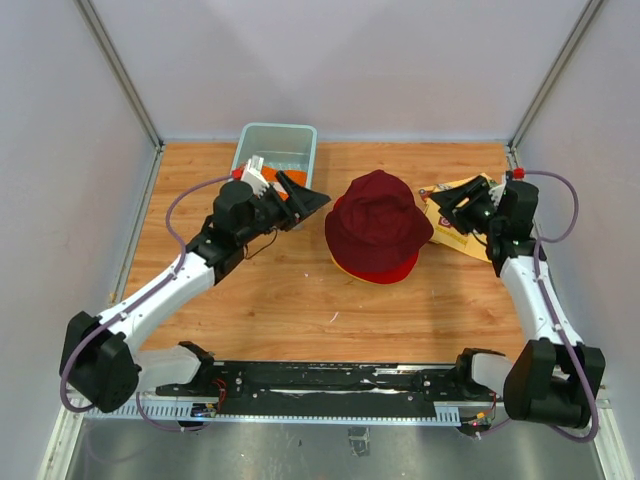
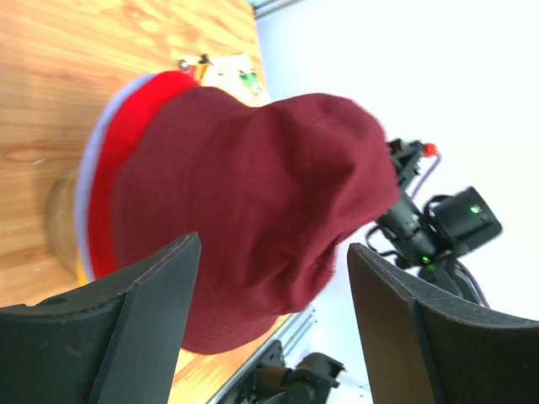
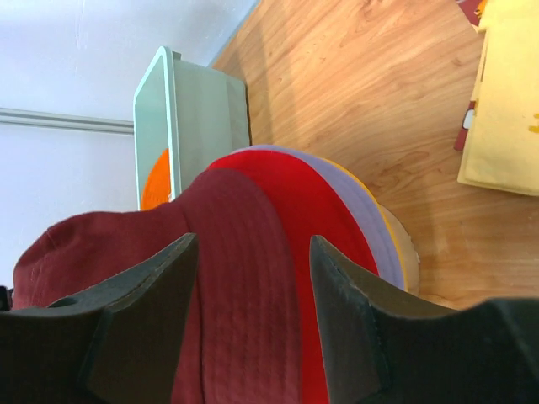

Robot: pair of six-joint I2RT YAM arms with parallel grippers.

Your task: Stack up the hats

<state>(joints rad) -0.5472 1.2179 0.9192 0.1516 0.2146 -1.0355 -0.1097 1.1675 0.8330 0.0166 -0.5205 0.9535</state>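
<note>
A maroon hat (image 1: 375, 222) tops a stack in the middle of the table, over a red hat (image 1: 388, 270) with a yellow rim just showing beneath. In the right wrist view the maroon hat (image 3: 126, 252) lies over red (image 3: 312, 202), lavender (image 3: 362, 210) and yellow brims. An orange hat (image 1: 291, 186) sits in the teal tub (image 1: 262, 140). My left gripper (image 1: 312, 203) is open just left of the stack; in its wrist view the left gripper (image 2: 274, 244) frames the maroon hat (image 2: 253, 185) without touching it. My right gripper (image 1: 442, 203) is open and empty at the stack's right.
A flat yellow printed cloth (image 1: 455, 228) lies under my right gripper, also seen as the yellow cloth (image 3: 505, 109) in the right wrist view. A beige hat brim (image 3: 406, 244) shows beneath the stack. The tub (image 3: 198, 109) stands at the back left.
</note>
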